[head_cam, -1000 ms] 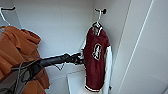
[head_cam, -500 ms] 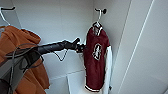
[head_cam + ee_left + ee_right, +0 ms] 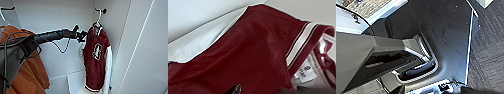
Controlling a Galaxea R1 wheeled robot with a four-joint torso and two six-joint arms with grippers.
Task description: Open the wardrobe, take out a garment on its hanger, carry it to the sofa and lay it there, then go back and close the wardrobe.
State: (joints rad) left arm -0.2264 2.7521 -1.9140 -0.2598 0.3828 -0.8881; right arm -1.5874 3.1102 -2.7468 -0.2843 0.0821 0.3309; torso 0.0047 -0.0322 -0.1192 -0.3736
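While my left arm is reaching into the open wardrobe (image 3: 140, 50), my left claw (image 3: 82, 37) is sitting right at the collar of the maroon jacket (image 3: 96, 60); I cannot tell whether it is wide or narrow. That jacket is hanging on a thin white hanger (image 3: 98, 18), hooked over a peg at the wardrobe's right side. An orange jacket (image 3: 27, 72) is hanging well apart to the left. Up close, my left wrist is facing maroon cloth (image 3: 243, 55) and striped trim (image 3: 300, 42).

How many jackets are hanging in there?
2: the maroon jacket hangs on the right by the left gripper; the orange jacket hangs on the left. Others may be hidden.
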